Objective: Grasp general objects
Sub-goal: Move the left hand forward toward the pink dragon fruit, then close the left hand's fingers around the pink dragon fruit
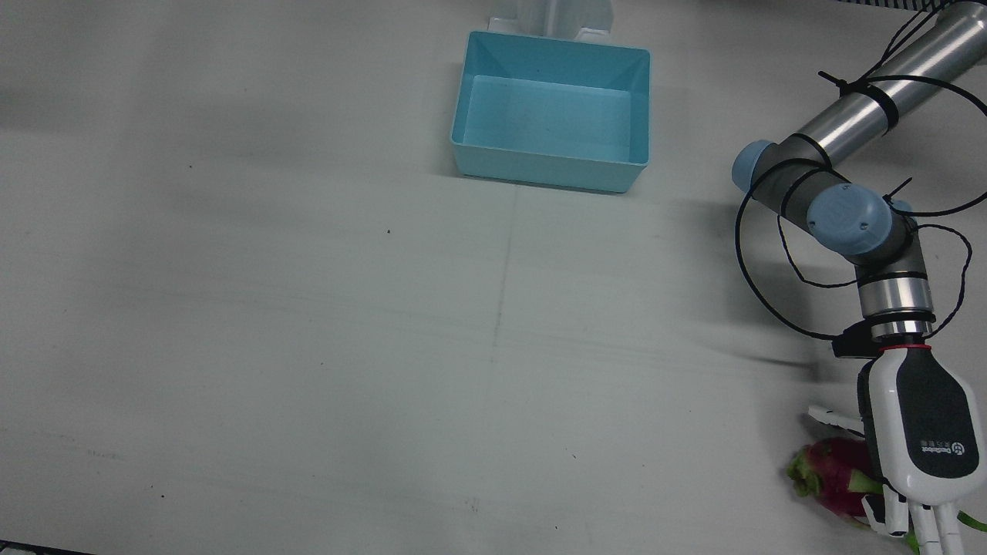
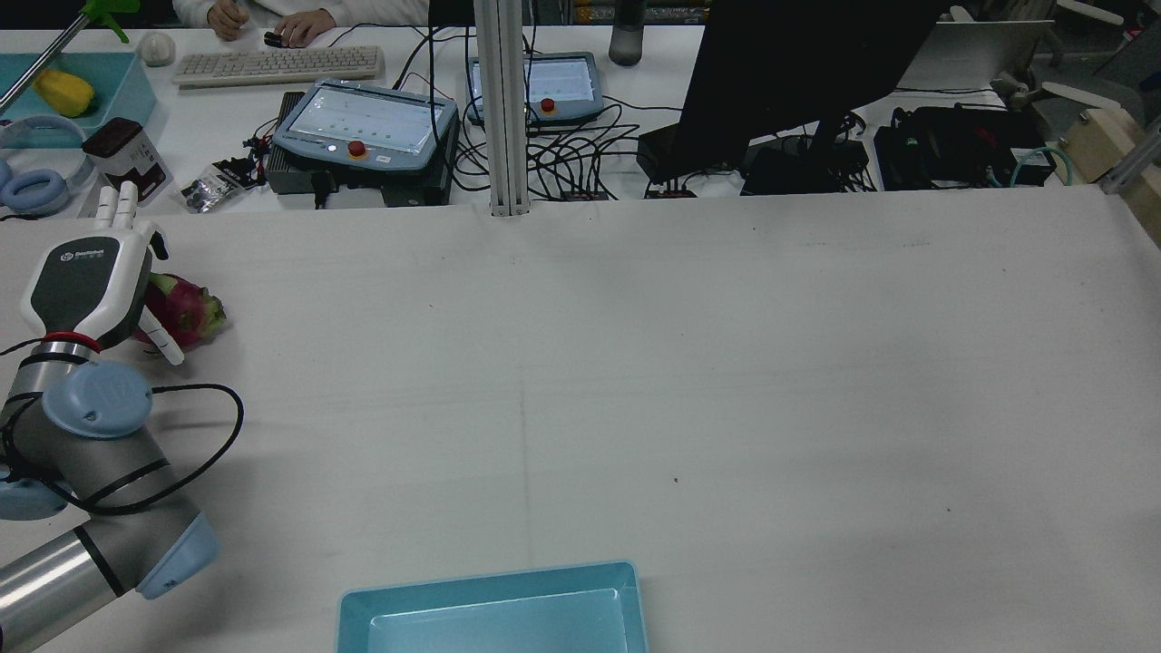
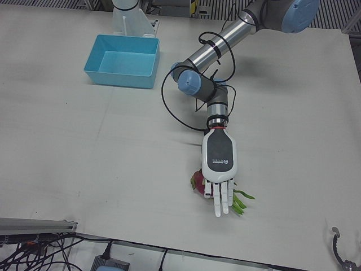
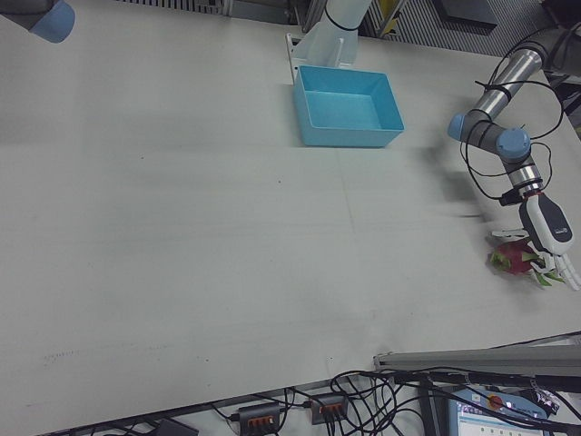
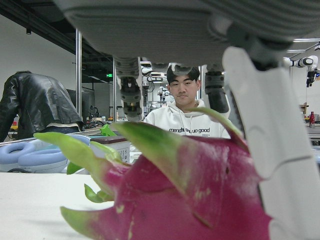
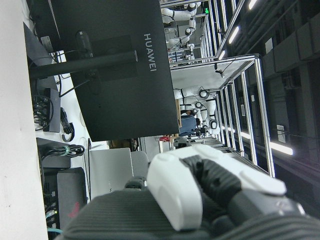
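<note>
Closest to me, my left hand [image 3: 220, 169] sits palm-down over the magenta, green-scaled dragon fruit [image 1: 837, 474] near the operators' edge of the worktop [image 1: 308, 347], on the robot's left side. The fingers [image 3: 224, 197] reach out straight past the fruit and one stands off to the side of it; they are spread and have not closed, so I hold nothing yet. From the hand's own camera the fruit fills the lower frame, with one finger close alongside it; whether they touch I cannot tell.

I judge the fruit fairly heavy for its size, firm but bruisable, with smooth waxy skin and limp leafy scales that would give or tear. I would wrap around the broad pink body, not the green tips, and squeeze moderately.

The worktop is flat, pale and matte, so the fruit may roll a little if nudged. There is open room all around it. Farther off, by the pedestals, stands the light blue rectangular plastic bin [image 1: 551, 116], empty. My right hand [image 6: 200, 200] shows only in its own camera; the state of its fingers I cannot tell.
</note>
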